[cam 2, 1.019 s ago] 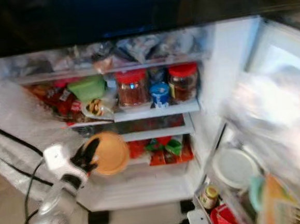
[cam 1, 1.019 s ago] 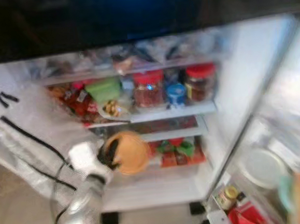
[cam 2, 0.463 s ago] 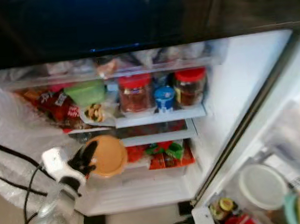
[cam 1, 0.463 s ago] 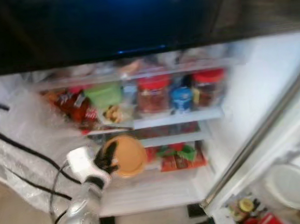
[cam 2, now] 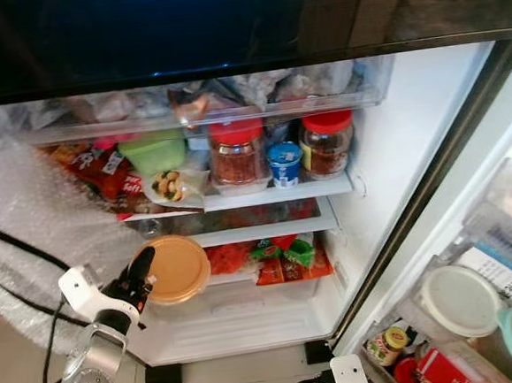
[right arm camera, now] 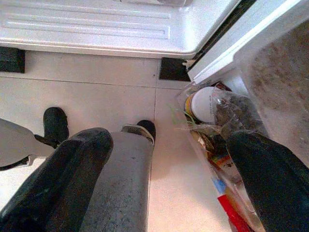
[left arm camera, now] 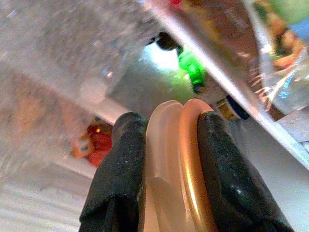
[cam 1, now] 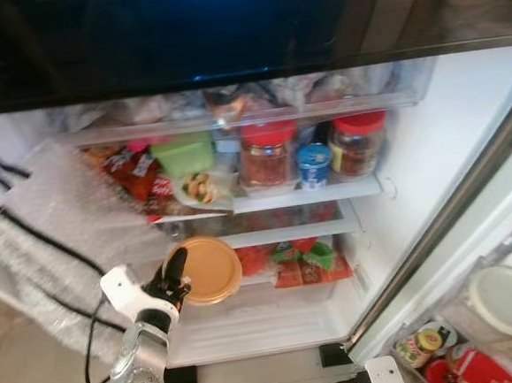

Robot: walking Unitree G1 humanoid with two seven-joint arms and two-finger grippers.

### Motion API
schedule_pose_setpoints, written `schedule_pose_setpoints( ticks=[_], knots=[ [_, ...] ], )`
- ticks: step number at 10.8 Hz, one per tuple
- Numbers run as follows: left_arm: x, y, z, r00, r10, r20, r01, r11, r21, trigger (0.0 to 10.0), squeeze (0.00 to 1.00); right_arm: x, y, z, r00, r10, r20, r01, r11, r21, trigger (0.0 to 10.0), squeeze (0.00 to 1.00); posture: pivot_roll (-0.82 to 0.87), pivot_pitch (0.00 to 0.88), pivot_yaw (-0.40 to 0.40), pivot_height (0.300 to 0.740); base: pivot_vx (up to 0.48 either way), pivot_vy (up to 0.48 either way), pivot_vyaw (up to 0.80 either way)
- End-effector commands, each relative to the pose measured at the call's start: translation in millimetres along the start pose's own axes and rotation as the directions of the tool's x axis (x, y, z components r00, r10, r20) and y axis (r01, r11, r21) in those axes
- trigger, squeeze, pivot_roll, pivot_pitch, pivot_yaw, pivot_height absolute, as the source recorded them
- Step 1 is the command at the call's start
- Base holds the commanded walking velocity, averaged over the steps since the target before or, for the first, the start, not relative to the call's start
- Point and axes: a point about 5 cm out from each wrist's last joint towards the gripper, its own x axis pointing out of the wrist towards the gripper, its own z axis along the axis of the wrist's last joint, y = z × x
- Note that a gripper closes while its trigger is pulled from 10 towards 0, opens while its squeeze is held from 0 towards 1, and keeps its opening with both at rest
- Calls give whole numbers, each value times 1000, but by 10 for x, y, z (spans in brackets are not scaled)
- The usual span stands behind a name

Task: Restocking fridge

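Gripping the tub [cam 1: 207, 270] by its rim, my left hand [cam 1: 174, 278] holds it before the lower shelf [cam 1: 282, 236]; thin pinch, it may slip. Right hand [right arm camera: 159, 183] hangs open.

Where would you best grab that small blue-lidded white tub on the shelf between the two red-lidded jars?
Probably around the small blue-lidded white tub's sides, coming straight in from the open fridge front. It stands upright at the shelf edge, with the red-lidded jars close on either side, so fingers fit best front-to-back.
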Motion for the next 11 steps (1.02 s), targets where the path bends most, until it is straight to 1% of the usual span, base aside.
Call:
schedule_pose_setpoints(
  ticks=[1,2,3,6,11],
  knots=[
    [24,-2,-22,1000,-4,-2,4,999,-51,10000,0,-19,-7,-97,999,1,-33,-1,1000,12,10000,0,-162,112,6,740,0,0,0],
    [53,-7,-16,1000,-10,2,10,996,-88,10000,0,-22,-17,-112,999,1,-38,0,1000,14,10000,0,-165,111,4,740,0,0,0],
    [80,-34,-15,1000,-28,-2,28,995,-99,10000,0,-27,-33,-129,999,-2,-44,3,1000,15,10000,0,-165,112,4,740,0,0,0],
    [121,-78,-15,999,-50,-1,50,994,-101,10000,0,-37,-65,-165,998,-13,-54,14,1000,15,10000,0,-167,112,4,740,0,0,0],
    [132,-80,-5,998,-56,2,56,994,-94,10000,0,-54,-107,-235,995,-35,-90,35,999,-3,10000,0,-165,108,6,740,0,0,0]
  ],
)
